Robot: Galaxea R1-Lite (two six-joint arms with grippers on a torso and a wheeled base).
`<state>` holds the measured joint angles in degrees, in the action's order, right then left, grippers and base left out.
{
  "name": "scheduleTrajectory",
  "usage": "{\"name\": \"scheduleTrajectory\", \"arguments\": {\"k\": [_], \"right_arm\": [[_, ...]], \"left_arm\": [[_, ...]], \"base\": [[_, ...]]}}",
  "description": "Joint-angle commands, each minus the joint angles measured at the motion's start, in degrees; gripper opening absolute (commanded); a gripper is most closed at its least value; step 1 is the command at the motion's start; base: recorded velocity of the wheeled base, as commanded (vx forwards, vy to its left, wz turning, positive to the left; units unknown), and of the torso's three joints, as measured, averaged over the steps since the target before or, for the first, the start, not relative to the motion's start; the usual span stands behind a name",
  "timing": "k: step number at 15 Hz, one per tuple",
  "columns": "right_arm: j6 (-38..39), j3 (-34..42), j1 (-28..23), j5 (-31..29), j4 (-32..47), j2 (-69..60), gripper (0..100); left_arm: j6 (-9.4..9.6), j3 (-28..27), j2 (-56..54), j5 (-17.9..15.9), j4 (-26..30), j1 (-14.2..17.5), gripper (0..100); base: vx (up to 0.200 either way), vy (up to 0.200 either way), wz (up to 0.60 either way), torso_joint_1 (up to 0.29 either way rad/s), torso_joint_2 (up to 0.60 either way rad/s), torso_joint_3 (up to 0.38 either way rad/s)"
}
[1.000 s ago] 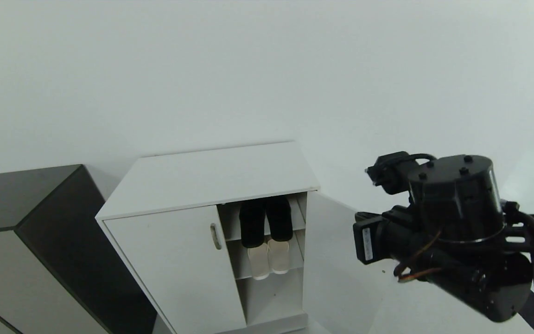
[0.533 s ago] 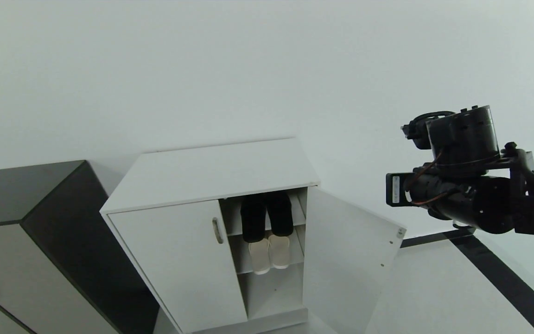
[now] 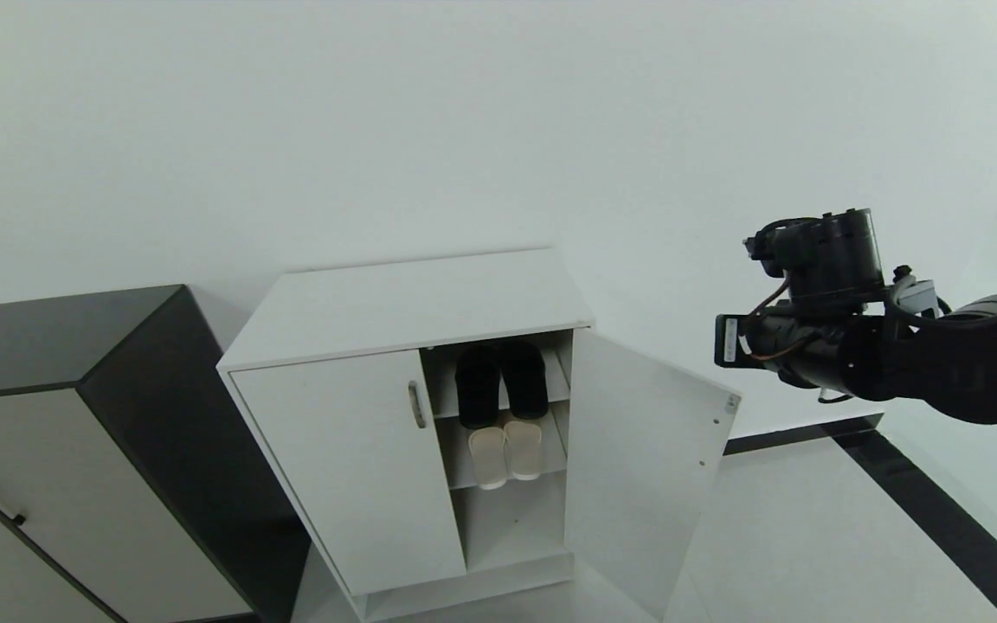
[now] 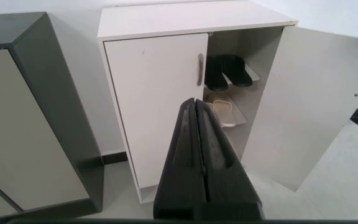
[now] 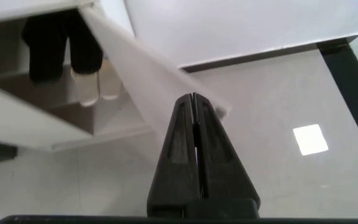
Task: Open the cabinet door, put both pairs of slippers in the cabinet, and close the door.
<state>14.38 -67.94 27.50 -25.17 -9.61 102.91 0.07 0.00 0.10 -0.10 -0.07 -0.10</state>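
Observation:
The white cabinet point(image 3: 412, 303) stands against the wall with its left door shut and its right door point(image 3: 637, 467) swung wide open. Black slippers point(image 3: 501, 381) lie on the upper shelf and cream slippers point(image 3: 507, 450) on the shelf below. My right arm point(image 3: 819, 303) hangs raised to the right of the open door, apart from it. My right gripper point(image 5: 193, 98) is shut and empty, above the door's point(image 5: 142, 81) outer edge. My left gripper point(image 4: 196, 101) is shut and empty, in front of the closed left door point(image 4: 154, 99), short of its handle point(image 4: 199, 68).
A dark cabinet point(image 3: 74, 415) with pale fronts stands close to the left of the white one. A black stripe point(image 3: 923, 502) runs across the pale floor on the right. Open floor lies in front of and to the right of the open door.
My right arm has drawn back to the right and away from the head camera, uncovering the open door. The head view itself has shifted, so the cabinet sits further right in it.

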Motion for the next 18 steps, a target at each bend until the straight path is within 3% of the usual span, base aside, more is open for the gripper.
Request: {"name": "scheduleTrajectory", "arguments": {"k": [1, 5, 10, 18], "right_arm": [[-0.1, -1.7, -3.2, 2.0, -4.0, 6.5, 0], [-0.1, -4.7, -5.6, 6.0, -4.9, 12.9, 0], [-0.1, -6.8, -6.9, 6.8, -9.7, 20.7, 0], [-0.1, -6.6, -6.8, 6.8, -9.8, 21.7, 0]], "left_arm": [[0.01, 0.0, 0.1, 0.0, 0.0, 0.0, 0], [0.01, 0.0, 0.1, 0.0, 0.0, 0.0, 0], [0.01, 0.0, 0.1, 0.0, 0.0, 0.0, 0], [-0.07, 0.0, 0.1, 0.0, 0.0, 0.0, 0]], "base": [[0.0, 0.0, 0.0, 0.0, 0.0, 0.0], [0.0, 0.0, 0.0, 0.0, 0.0, 0.0], [0.0, 0.0, 0.0, 0.0, 0.0, 0.0], [0.0, 0.0, 0.0, 0.0, 0.0, 0.0]]}}
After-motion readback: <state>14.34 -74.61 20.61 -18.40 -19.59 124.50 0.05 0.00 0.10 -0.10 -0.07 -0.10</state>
